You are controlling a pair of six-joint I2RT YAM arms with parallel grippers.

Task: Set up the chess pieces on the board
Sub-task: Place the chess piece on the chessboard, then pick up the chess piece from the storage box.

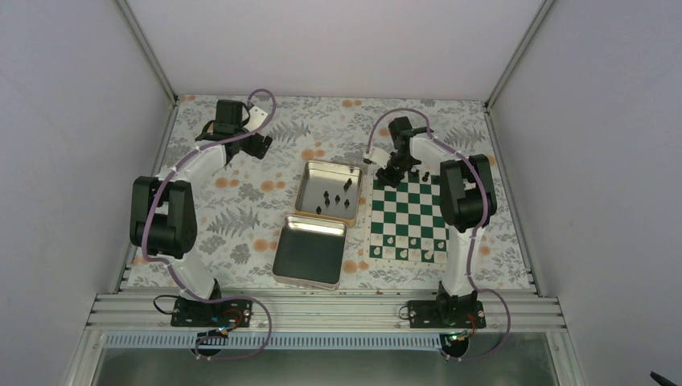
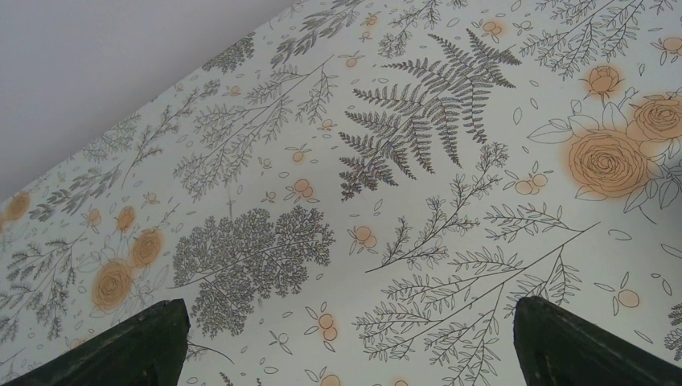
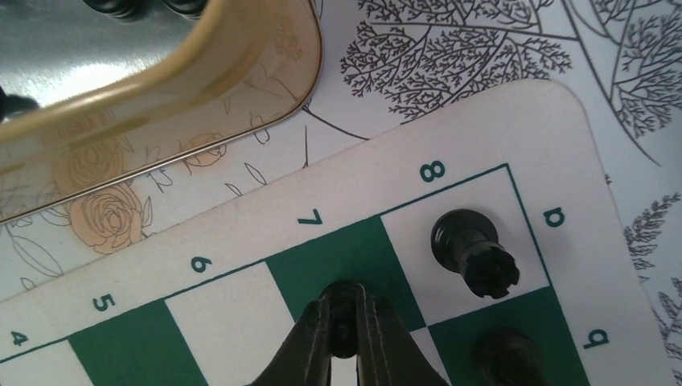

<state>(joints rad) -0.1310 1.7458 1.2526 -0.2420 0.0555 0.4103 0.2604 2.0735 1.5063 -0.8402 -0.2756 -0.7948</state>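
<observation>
The green and white board (image 1: 408, 219) lies right of centre; its far left corner shows in the right wrist view (image 3: 241, 233). My right gripper (image 3: 344, 318) is shut on a small black chess piece (image 3: 344, 310) standing over the green square by the 7 mark. A black rook (image 3: 473, 251) stands on the corner square by the 8, and another black piece (image 3: 508, 355) beside it. Several black pieces (image 1: 336, 195) lie in a metal tin. My left gripper (image 2: 346, 334) is open and empty over the floral cloth at the far left (image 1: 241, 129).
Two shiny metal tins sit left of the board: the far one (image 1: 328, 170) holds pieces, the near one (image 1: 310, 250) has none. The far tin's rim shows in the right wrist view (image 3: 161, 80). White pieces (image 1: 410, 251) stand on the board's near rows.
</observation>
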